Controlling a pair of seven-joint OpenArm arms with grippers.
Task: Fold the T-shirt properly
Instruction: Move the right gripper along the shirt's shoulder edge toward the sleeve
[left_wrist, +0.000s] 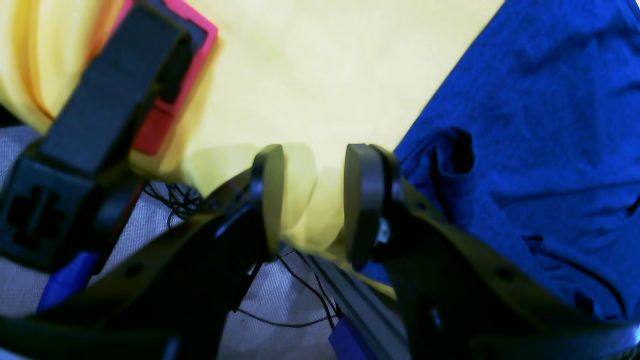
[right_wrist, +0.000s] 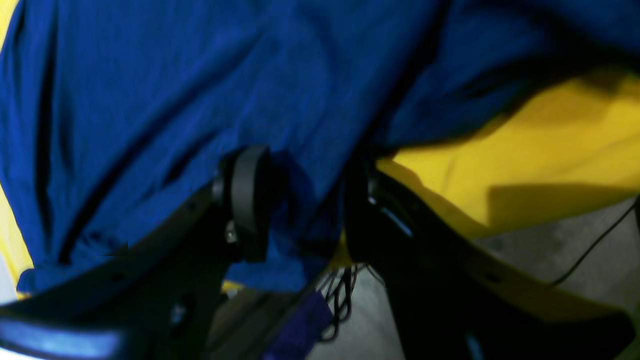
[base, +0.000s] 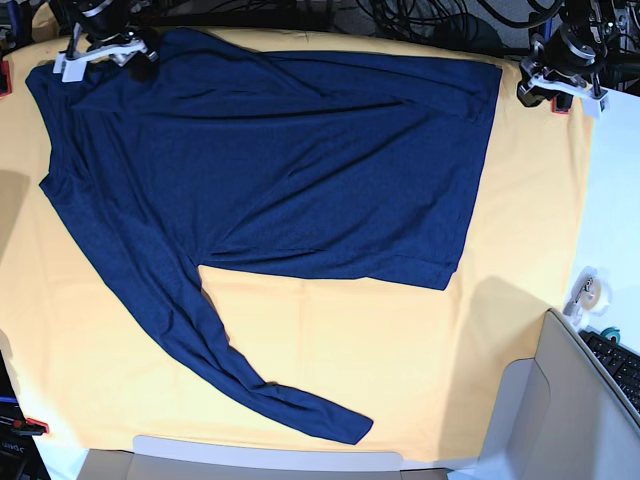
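A robotics lab or test bench: a worktop (base: 300, 330) draped in a yellow-orange cloth (base: 420, 350) held by red clamps (left_wrist: 170, 75), tangled black cables (base: 420, 15) behind it, a keyboard (base: 622, 362) and a tape roll (base: 590, 290) on the neighbouring desk.

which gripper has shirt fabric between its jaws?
Neither: the right gripper's jaws are empty above the T-shirt. The left gripper shows only yellow tablecloth.
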